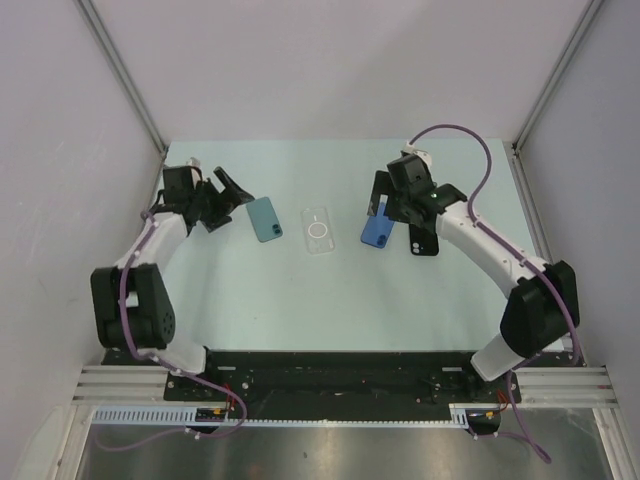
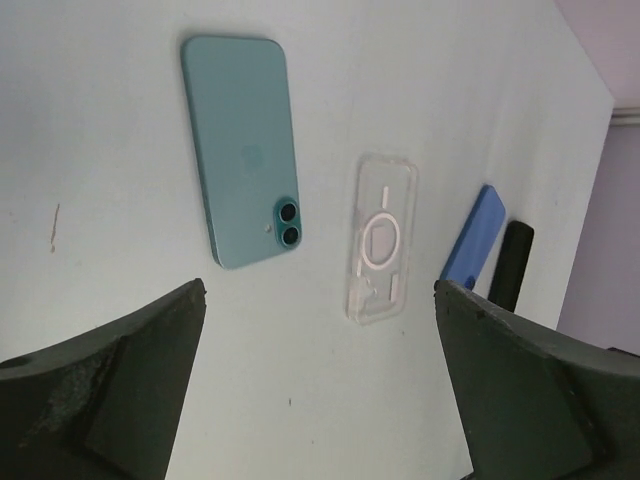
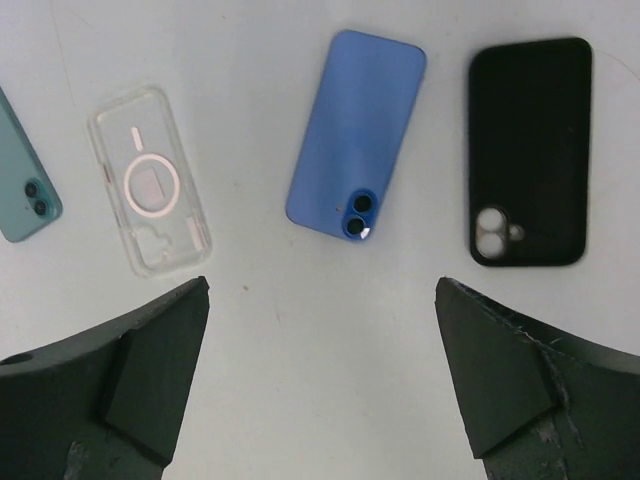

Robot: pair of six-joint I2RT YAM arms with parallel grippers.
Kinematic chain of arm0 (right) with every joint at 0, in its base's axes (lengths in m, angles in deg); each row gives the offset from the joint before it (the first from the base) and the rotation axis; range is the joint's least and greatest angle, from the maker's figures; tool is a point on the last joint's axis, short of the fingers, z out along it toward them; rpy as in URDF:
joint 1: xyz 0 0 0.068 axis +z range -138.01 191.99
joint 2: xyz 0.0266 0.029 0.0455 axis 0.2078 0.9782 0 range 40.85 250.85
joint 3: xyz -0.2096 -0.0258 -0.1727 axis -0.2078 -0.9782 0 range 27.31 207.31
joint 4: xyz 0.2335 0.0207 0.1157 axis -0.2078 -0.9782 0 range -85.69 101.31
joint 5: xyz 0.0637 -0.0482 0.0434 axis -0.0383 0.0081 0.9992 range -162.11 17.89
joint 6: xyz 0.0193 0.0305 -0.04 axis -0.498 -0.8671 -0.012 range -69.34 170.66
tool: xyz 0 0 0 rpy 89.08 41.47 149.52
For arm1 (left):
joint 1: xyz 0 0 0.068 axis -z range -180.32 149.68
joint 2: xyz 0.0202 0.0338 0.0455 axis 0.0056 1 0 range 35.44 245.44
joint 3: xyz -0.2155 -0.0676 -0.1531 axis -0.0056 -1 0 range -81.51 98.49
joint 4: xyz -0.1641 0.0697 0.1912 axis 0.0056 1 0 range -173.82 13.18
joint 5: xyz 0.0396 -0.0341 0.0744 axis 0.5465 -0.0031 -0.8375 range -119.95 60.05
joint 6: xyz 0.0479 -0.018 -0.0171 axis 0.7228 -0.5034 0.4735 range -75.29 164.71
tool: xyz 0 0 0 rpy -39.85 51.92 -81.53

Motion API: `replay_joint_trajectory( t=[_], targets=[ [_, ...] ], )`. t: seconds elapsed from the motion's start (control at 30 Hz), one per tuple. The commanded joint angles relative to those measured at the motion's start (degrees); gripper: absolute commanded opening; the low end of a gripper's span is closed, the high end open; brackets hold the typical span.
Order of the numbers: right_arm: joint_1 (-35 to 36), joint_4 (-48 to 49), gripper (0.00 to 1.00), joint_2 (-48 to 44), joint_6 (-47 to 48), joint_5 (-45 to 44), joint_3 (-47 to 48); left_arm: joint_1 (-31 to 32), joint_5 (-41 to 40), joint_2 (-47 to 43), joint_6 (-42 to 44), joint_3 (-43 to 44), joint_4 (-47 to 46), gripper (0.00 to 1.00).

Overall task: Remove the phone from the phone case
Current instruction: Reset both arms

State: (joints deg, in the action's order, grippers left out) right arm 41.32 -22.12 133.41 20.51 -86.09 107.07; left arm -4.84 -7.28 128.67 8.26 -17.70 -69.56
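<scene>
Clear, glossy plastic with rounded corners and a white ring on its back, the clear case (image 1: 318, 230) lies empty and flat at the middle of the pale matte table (image 1: 300, 310). Just left of it lies the teal phone (image 1: 265, 219), back up, smooth, with two lenses. Just right of it is the blue phone (image 1: 376, 230), also back up, and then the black case (image 1: 423, 238). All four lie apart from one another.

From above, the right arm covers part of the black case. The right wrist view shows all of it (image 3: 528, 150): a dull black slab with a pale camera cut-out. Nothing sits inside. That view also shows the blue phone's (image 3: 358, 147) twin lenses and only a corner of the teal phone (image 3: 25, 190).

The left wrist view shows the teal phone (image 2: 243, 150) whole and the black case (image 2: 510, 264) as a sliver.

The left gripper (image 1: 228, 195) hangs beside the teal phone, jaws wide and holding nothing. The right gripper (image 1: 385, 210) is over the blue phone, equally wide and holding nothing.
</scene>
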Motion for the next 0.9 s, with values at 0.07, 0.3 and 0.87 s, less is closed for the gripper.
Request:
replay_joint_trajectory(
  t=[0.07,0.3,0.87],
  targets=[
    [1.18,-5.33,1.00,-11.77,-1.13,-4.92,-9.35,0.12,1.84,-18.59,5.06,-7.55,6.03,1.00],
    [1.70,-6.65,1.00,-23.72,-4.38,-5.36,-21.74,0.12,2.02,-35.56,8.32,-15.64,10.61,1.00],
    [4.08,-7.09,1.00,-34.81,-9.66,-8.61,-32.66,0.12,1.49,-43.48,9.12,-19.69,13.78,1.00]
  ],
)
